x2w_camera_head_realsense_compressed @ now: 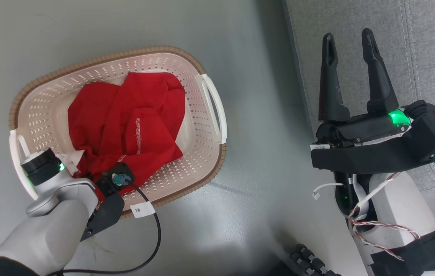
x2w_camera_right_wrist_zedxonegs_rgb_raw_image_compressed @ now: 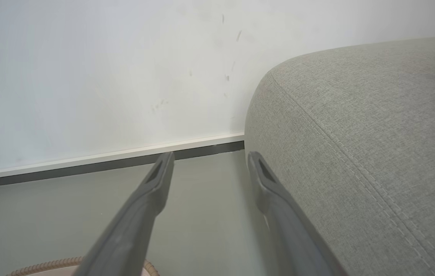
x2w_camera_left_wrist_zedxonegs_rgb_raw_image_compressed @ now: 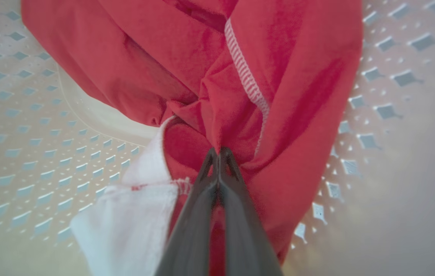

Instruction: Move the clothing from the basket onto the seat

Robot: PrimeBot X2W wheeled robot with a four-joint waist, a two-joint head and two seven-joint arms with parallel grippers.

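At the lower left of the head view, the left arm (x2w_camera_head_realsense_compressed: 49, 207) reaches into the near end of the basket (x2w_camera_head_realsense_compressed: 45, 111), which stands on the grey floor (x2w_camera_head_realsense_compressed: 263, 161). The clothing (x2w_camera_head_realsense_compressed: 133, 119) lies crumpled inside the basket, with a white patch showing at its near edge. In the left wrist view, the left gripper (x2w_camera_left_wrist_zedxonegs_rgb_raw_image_compressed: 219, 153) has its fingers pressed together on a bunched fold of the clothing (x2w_camera_left_wrist_zedxonegs_rgb_raw_image_compressed: 286, 96), just beside a white panel (x2w_camera_left_wrist_zedxonegs_rgb_raw_image_compressed: 133, 222). Further right, across bare floor, the right gripper (x2w_camera_head_realsense_compressed: 347, 34) hangs over the front edge of the seat (x2w_camera_head_realsense_compressed: 428, 46), fingers spread apart and holding nothing. The right wrist view shows those fingers (x2w_camera_right_wrist_zedxonegs_rgb_raw_image_compressed: 152, 188) beside the seat's rounded corner (x2w_camera_right_wrist_zedxonegs_rgb_raw_image_compressed: 355, 134), with a white wall (x2w_camera_right_wrist_zedxonegs_rgb_raw_image_compressed: 125, 76) beyond.
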